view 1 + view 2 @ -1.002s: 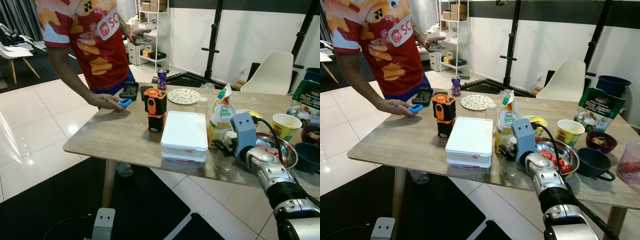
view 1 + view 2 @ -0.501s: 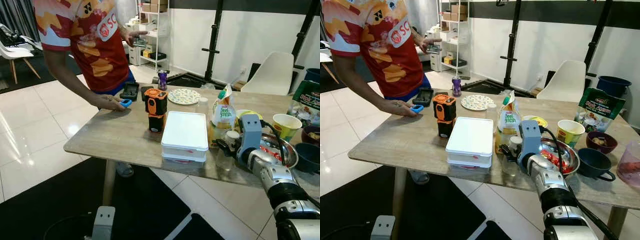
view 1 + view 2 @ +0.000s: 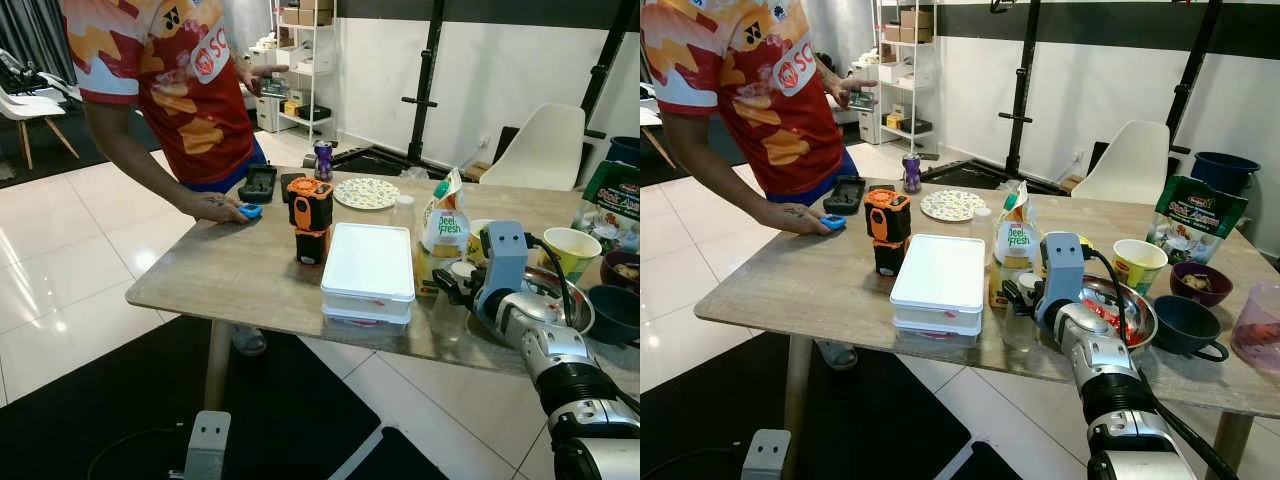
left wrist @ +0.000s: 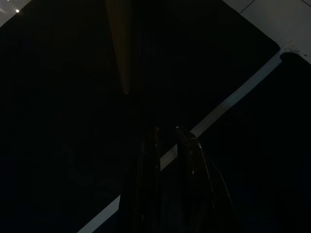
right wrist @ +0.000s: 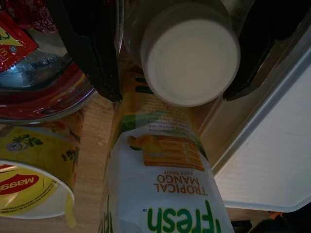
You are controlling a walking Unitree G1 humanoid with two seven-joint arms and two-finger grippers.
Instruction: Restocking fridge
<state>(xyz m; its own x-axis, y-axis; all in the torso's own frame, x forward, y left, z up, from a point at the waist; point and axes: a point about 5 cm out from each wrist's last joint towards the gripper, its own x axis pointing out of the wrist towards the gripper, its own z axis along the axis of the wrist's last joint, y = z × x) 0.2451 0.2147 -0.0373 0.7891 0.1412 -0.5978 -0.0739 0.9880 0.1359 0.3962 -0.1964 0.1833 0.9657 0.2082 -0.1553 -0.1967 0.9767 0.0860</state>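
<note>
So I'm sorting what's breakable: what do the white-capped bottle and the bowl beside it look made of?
The bottle looks like clear plastic with a matte white cap, though it could be glass. The bowl looks like polished steel: it reflects like a mirror.

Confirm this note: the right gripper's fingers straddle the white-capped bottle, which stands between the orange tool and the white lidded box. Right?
Not quite. The right gripper does straddle the white-capped bottle, but the bottle stands between the white lidded box and the metal bowl, in front of the juice carton. The right eye view shows this.

"TROPICAL MANGO" on juice carton (image 5: 165,194)
</note>
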